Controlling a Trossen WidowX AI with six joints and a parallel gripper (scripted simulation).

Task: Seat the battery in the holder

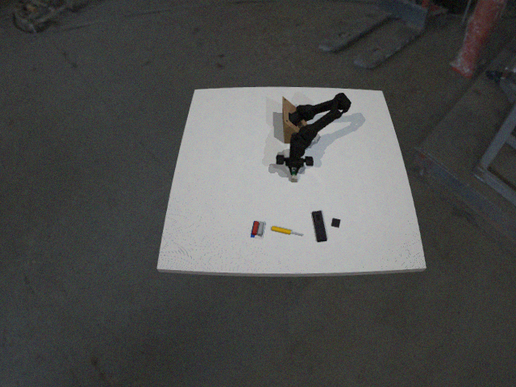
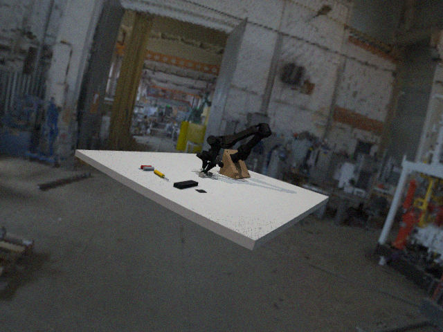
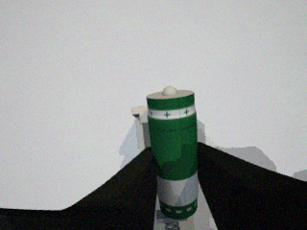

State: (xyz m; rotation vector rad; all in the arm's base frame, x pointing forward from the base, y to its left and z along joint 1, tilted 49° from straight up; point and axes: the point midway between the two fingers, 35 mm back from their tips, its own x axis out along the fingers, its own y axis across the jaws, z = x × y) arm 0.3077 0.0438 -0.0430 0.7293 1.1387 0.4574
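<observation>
My gripper (image 3: pixel 173 152) (image 1: pixel 293 171) (image 2: pixel 204 171) is shut on the green battery (image 3: pixel 172 129). In the wrist view the battery's terminal end, with its pale nub, is at the top and nearer the camera, so it looks tilted. Its flat end points down at the bottom of the view, near the coiled spring (image 3: pixel 172 225). The pale holder (image 3: pixel 142 126) (image 1: pixel 293 179) is beneath and behind the battery, with one end showing to its upper left. The battery hides most of the holder, so contact between the flat end and the spring cannot be told.
A red and a grey cylinder (image 1: pixel 255 227) (image 1: pixel 260 228), a yellow screwdriver (image 1: pixel 280 230) (image 2: pixel 159 173), a black block (image 1: pixel 318 226) (image 2: pixel 185 184) and a small black square (image 1: pixel 335 222) (image 2: pixel 201 191) lie farther out from the arm. The wooden mount (image 1: pixel 286 133) stands behind the gripper.
</observation>
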